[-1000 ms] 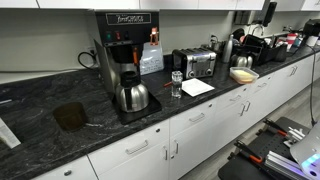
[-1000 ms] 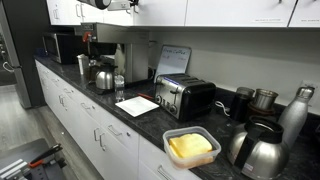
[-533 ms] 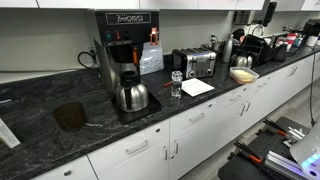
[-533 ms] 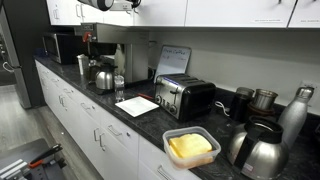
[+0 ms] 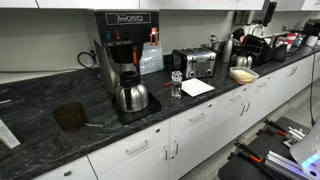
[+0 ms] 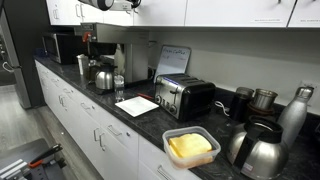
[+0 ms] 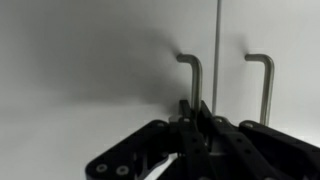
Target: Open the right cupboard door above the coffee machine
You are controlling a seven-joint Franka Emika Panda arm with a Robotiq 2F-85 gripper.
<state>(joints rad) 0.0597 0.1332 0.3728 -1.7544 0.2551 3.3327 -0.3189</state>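
Note:
In the wrist view my gripper [image 7: 196, 112] is shut on a steel cupboard door handle [image 7: 190, 75], the one just left of the seam between two white doors. A second handle [image 7: 266, 85] hangs free on the door right of the seam. In an exterior view my gripper [image 6: 112, 5] sits at the top edge against the white cupboard doors [image 6: 160, 12], above the coffee machine [image 6: 97, 55]. The black coffee machine [image 5: 122, 45] with its steel carafe [image 5: 131, 96] stands on the dark counter; there the gripper is out of view.
On the counter stand a toaster [image 6: 184, 97], a glass [image 5: 176, 85], a white paper [image 6: 136, 105], a tub holding something yellow [image 6: 190, 147] and steel jugs [image 6: 259, 150]. White base cabinets [image 5: 190, 130] run below the counter. A microwave [image 6: 62, 46] sits at the far end.

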